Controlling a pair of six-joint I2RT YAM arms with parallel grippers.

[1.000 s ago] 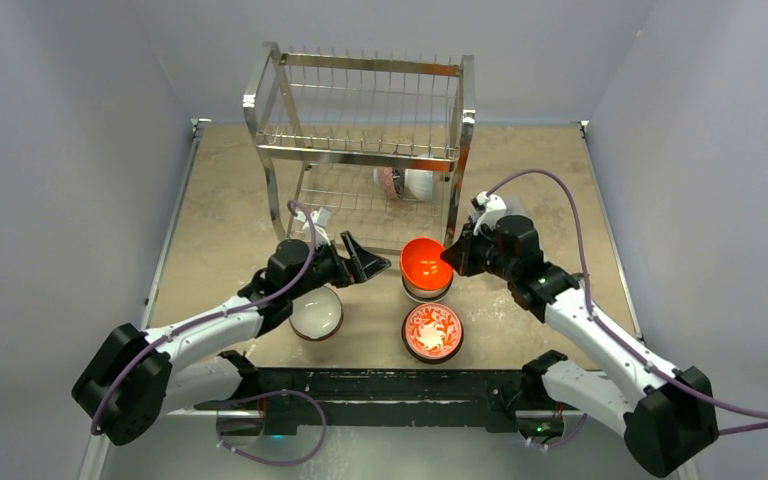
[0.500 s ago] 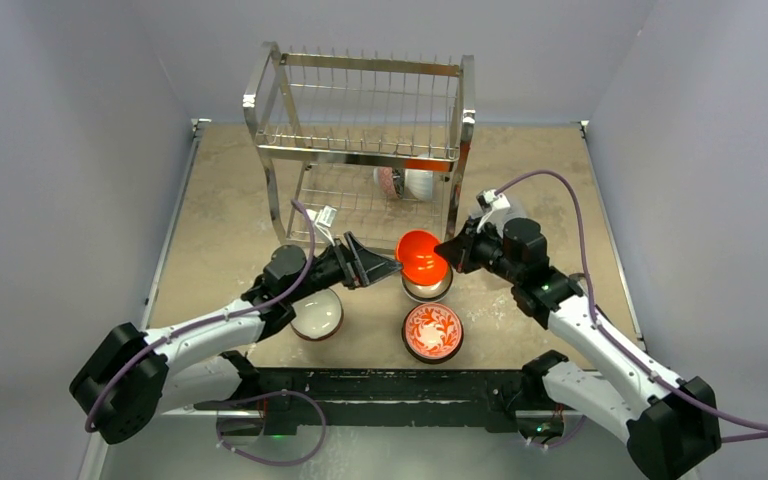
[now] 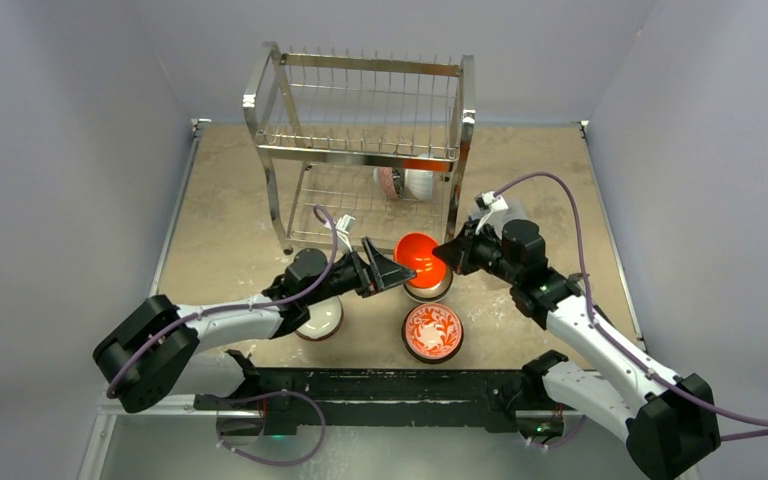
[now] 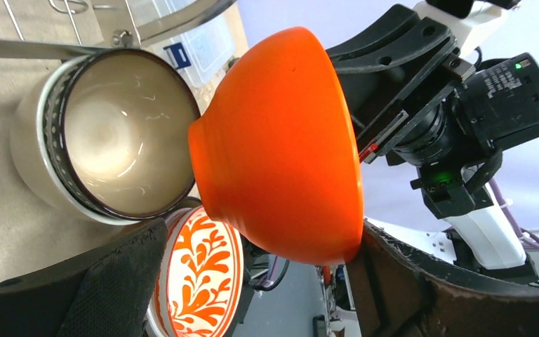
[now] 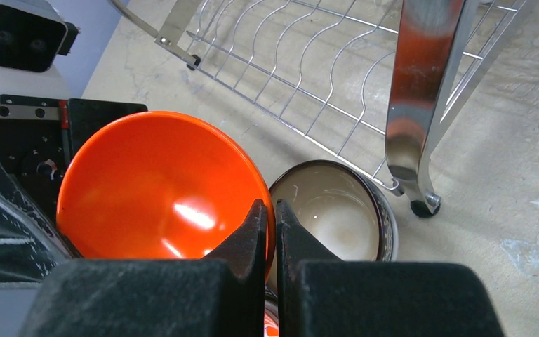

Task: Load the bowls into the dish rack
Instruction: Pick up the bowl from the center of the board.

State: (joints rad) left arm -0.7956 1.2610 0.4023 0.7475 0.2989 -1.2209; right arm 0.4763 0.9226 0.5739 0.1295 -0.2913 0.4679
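Our right fingers pinch the rim of the orange bowl; our left fingers gape around it, empty. Releasing early could drop it onto the cream bowl.

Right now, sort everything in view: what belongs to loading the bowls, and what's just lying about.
Belongs:
dish rack
orange bowl, pinched by the right gripper
cream bowl below it
floral bowl
white bowl
bowl on the lower shelf

Lying about:
clear plastic box

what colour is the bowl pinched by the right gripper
Glossy orange bowl, plain with no pattern; it shows best in the left wrist view.
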